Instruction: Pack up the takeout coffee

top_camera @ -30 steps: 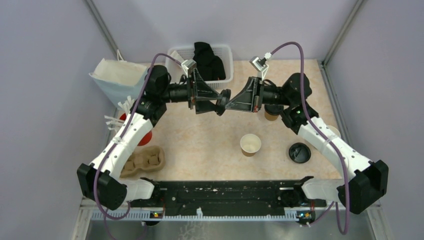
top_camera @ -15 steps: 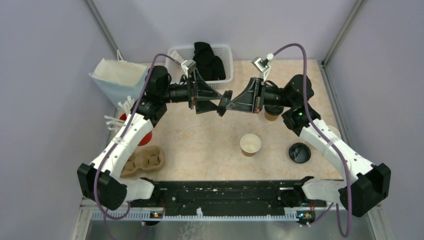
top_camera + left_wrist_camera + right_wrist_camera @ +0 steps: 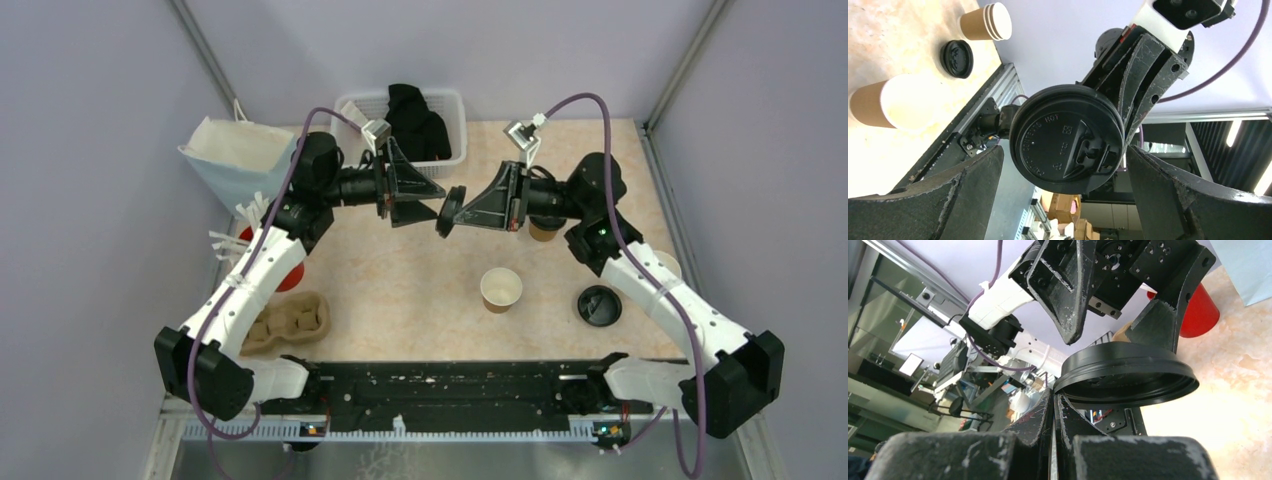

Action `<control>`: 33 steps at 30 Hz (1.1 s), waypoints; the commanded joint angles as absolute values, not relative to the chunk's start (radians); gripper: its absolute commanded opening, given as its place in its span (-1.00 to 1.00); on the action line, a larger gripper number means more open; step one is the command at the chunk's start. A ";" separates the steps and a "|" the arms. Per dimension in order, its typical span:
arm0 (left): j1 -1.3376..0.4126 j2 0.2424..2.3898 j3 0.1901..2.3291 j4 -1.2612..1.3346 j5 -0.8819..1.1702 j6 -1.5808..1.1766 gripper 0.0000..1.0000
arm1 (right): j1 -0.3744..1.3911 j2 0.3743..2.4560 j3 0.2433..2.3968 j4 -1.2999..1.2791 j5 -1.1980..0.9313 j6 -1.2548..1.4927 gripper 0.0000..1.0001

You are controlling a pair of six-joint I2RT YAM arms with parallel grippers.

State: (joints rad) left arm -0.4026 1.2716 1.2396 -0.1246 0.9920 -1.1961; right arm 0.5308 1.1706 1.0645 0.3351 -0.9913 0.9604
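My right gripper (image 3: 449, 214) is shut on the rim of a round black lid (image 3: 453, 207) and holds it in the air over the table's far middle. In the right wrist view the closed fingertips of the right gripper (image 3: 1054, 396) pinch the left edge of the lid (image 3: 1128, 377). My left gripper (image 3: 431, 206) faces it, open; its fingers stand wide on either side of the lid (image 3: 1068, 137) without touching it. An open brown kraft cup (image 3: 500, 289), white inside, stands upright on the table below; it also shows in the left wrist view (image 3: 888, 102).
A second black lid (image 3: 598, 305) lies at the right. A stack of kraft cups (image 3: 543, 230) stands behind my right forearm. White basket with black cloth (image 3: 452, 122) at the back, paper bag (image 3: 235, 150), red cup of straws (image 3: 290, 278) and cardboard carrier (image 3: 290, 322) at the left.
The two grippers have drawn slightly apart. The lid has stayed in my right gripper and now stands clear of the left fingers.
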 commanded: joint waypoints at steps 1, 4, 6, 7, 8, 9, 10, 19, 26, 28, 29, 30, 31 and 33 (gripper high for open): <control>-0.400 1.234 1.273 -0.210 0.903 -1.075 0.96 | 0.544 1.128 1.063 0.287 -0.948 0.916 -1.00; -0.397 1.225 1.280 -0.232 0.872 -1.018 0.97 | 0.544 1.125 1.091 0.155 -0.891 0.849 -1.00; -0.397 1.233 1.266 -0.210 0.900 -1.044 0.96 | 0.544 1.117 1.080 0.166 -0.884 0.857 -1.00; -0.397 1.241 1.260 -0.190 0.920 -1.067 0.96 | 0.544 1.115 1.072 0.173 -0.885 0.863 -1.00; -0.399 1.246 1.252 -0.158 0.935 -1.092 0.96 | 0.544 1.116 1.069 0.175 -0.890 0.862 -1.00; -0.398 1.249 1.244 -0.131 0.947 -1.114 0.96 | 0.544 1.120 1.068 0.178 -0.897 0.863 -1.00; -0.399 1.254 1.237 -0.110 0.960 -1.131 0.96 | 0.544 1.122 1.066 0.190 -0.904 0.870 -1.00; -0.399 1.236 1.308 -0.238 0.845 -0.966 0.95 | 0.544 1.135 1.117 0.050 -0.721 0.856 -1.00; -0.419 1.217 1.357 -0.327 0.663 -0.720 0.82 | 0.545 1.152 1.142 -0.240 -0.389 1.146 -1.00; -0.464 1.238 1.409 -0.360 0.589 -0.634 0.71 | 0.545 1.157 1.146 -0.279 -0.347 1.233 -1.00; -0.503 1.261 1.443 -0.395 0.531 -0.584 0.66 | 0.544 1.159 1.155 -0.308 -0.324 1.273 -1.00; -0.547 1.280 1.482 -0.439 0.469 -0.541 0.64 | 0.544 1.161 1.156 -0.316 -0.307 1.317 -1.00; -0.590 1.300 1.514 -0.485 0.404 -0.506 0.62 | 0.544 1.162 1.157 -0.324 -0.289 1.358 -1.00; -0.666 1.331 1.557 -0.531 0.310 -0.471 0.56 | 0.545 1.167 1.163 -0.344 -0.257 1.439 -1.00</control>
